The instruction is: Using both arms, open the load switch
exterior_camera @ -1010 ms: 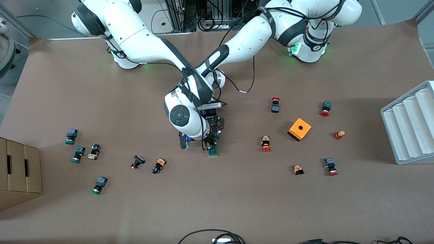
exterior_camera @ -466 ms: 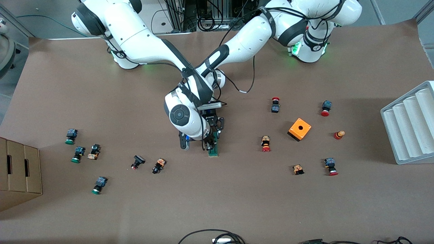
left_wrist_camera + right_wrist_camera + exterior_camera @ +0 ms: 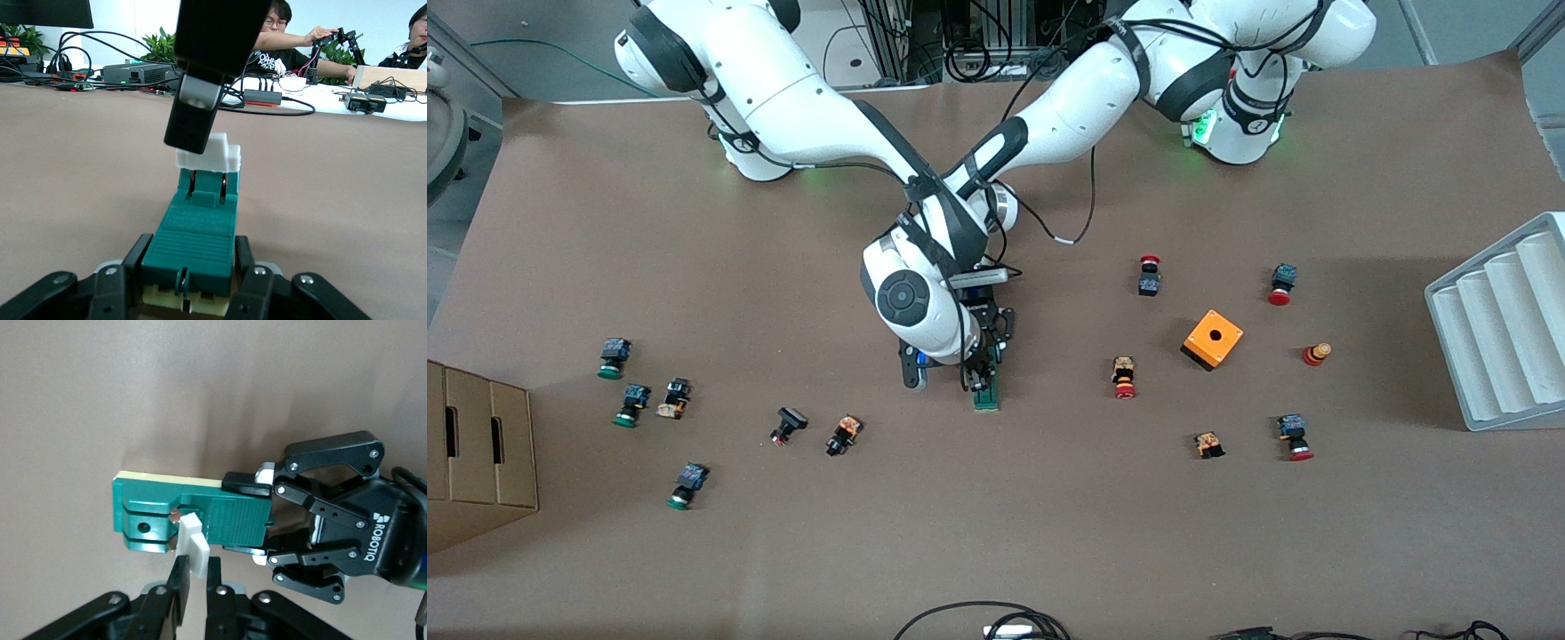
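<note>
The load switch, a narrow dark-green block, lies on the brown table near its middle. My left gripper is shut on one end of the load switch, one finger on each long side. My right gripper is shut on the white tab, which sticks out of the load switch near its other end. The left wrist view shows the white tab raised above the block under a right finger. In the front view both grippers meet over the switch, left gripper, right gripper.
An orange square box and several red-capped pushbuttons lie toward the left arm's end. Green-capped pushbuttons lie toward the right arm's end. A grey ribbed tray and a cardboard box stand at the table's two ends.
The right arm's wrist has shifted slightly toward the left arm's end of the table. The load switch and the left gripper hold their place.
</note>
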`<move>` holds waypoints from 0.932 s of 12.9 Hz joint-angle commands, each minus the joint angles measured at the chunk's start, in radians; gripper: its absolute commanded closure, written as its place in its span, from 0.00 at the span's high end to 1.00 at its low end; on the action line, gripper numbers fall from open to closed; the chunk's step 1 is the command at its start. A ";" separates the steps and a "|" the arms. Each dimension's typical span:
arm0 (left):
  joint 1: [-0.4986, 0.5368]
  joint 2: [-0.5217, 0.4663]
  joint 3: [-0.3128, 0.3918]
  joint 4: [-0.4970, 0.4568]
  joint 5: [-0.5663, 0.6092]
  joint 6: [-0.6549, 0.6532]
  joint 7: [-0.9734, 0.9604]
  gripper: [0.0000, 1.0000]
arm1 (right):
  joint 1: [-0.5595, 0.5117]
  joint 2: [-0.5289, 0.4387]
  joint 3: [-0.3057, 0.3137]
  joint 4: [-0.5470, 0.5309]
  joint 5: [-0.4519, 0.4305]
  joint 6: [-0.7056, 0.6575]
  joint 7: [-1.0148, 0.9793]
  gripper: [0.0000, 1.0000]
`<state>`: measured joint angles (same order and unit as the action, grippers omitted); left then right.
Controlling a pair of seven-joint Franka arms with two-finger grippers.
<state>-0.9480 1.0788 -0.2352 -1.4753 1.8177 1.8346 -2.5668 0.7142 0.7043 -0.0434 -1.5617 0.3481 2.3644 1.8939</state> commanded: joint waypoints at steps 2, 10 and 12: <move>0.020 0.032 -0.021 0.024 0.017 0.029 0.000 0.56 | 0.013 -0.003 0.002 -0.052 -0.026 0.045 0.007 0.17; 0.020 0.033 -0.021 0.024 0.017 0.029 0.000 0.56 | 0.019 0.021 0.002 -0.054 -0.041 0.081 0.007 0.17; 0.022 0.033 -0.030 0.024 0.018 0.029 0.000 0.56 | 0.019 0.024 0.002 -0.054 -0.046 0.087 0.007 0.17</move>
<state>-0.9476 1.0788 -0.2357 -1.4753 1.8177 1.8346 -2.5668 0.7286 0.6989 -0.0397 -1.6017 0.3319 2.3939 1.8940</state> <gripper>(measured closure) 0.441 0.828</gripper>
